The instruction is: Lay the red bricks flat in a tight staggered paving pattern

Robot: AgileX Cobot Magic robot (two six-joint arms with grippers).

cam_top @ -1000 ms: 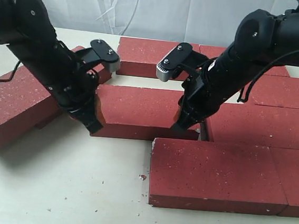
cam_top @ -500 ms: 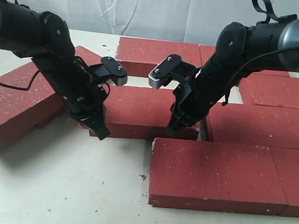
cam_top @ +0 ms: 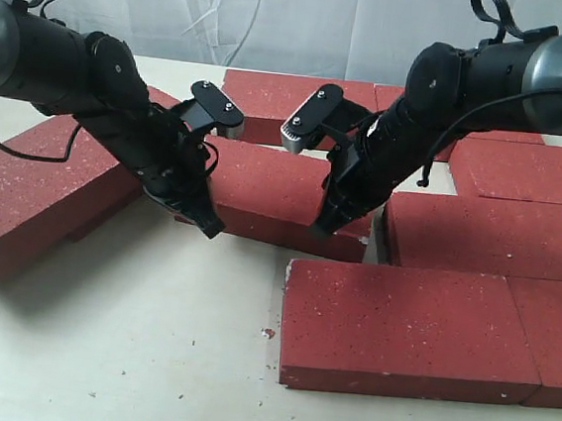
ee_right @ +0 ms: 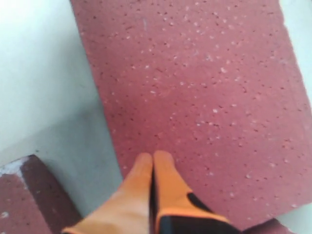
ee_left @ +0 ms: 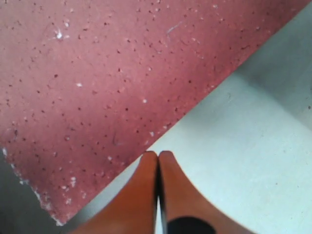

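**Nearest row.** On the bench [cam_top: 147, 357], a front brick [cam_top: 399, 326] lies flat at the near right. A second front brick [cam_top: 560, 337] is butted against its right end.

**Middle brick.** The middle brick [cam_top: 268, 194] lies flat just behind the front brick, skewed to the row. Its right near corner comes close to the front brick's far edge. Whether they touch cannot be told.

**Left jaws.** The left arm [cam_top: 75, 76] reaches down to the middle brick's near left corner. In the left wrist view, the orange fingers [ee_left: 141, 195] are pressed fully together and hold nothing. Their tips meet the brick's [ee_left: 97, 87] edge from the bench side, not over its top face.

**Right jaws.** The right arm [cam_top: 473, 80] reaches down near the same brick's right end. In the right wrist view, the fingers [ee_right: 131, 195] are likewise fully closed and empty. Their tips lie over the brick's [ee_right: 204, 87] top face, just inside one edge.

**Flanking bricks.** A left brick [cam_top: 23, 196] lies at an angle at the left, partly hidden by the left arm. A right brick [cam_top: 488, 235] lies flat just right of the right jaws, behind the front row.

**Far row.** Further red bricks [cam_top: 272, 100] lie flat along the far edge, in front of a white cloth [cam_top: 279, 21].
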